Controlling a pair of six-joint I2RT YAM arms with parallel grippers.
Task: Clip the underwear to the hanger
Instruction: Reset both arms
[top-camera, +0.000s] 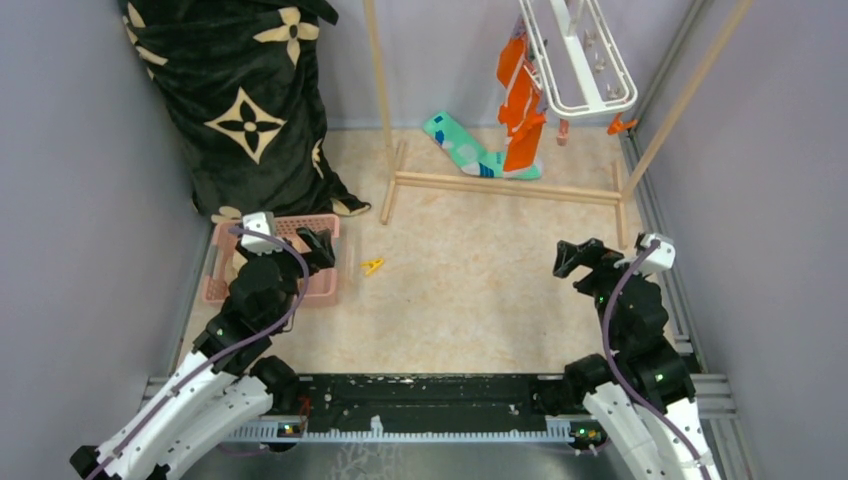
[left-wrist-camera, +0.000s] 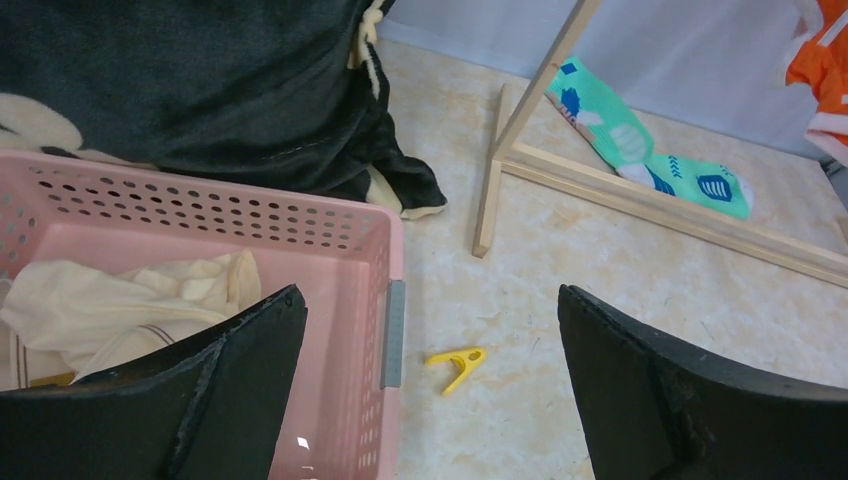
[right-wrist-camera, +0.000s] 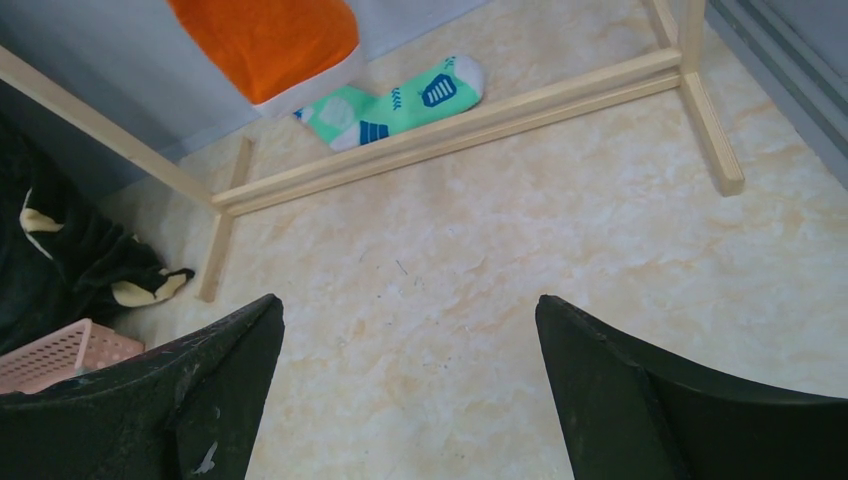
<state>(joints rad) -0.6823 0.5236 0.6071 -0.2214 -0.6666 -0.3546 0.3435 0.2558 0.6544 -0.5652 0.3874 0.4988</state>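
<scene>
One bright orange underwear (top-camera: 520, 100) hangs at one white plastic frame hanger (top-camera: 580, 60). One yellow clothespin (left-wrist-camera: 455, 365) lies loose. Two tools, left gripper (left-wrist-camera: 428, 300) and right gripper (right-wrist-camera: 408, 300): jaws apart, empty.

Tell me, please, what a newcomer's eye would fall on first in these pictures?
The bright orange underwear, hanging beside the white hanger at the back right, stands out most. Next comes the big black flowered bundle in the back left corner, with a pink basket just in front of it. A teal sock lies by the wooden rack.
</scene>
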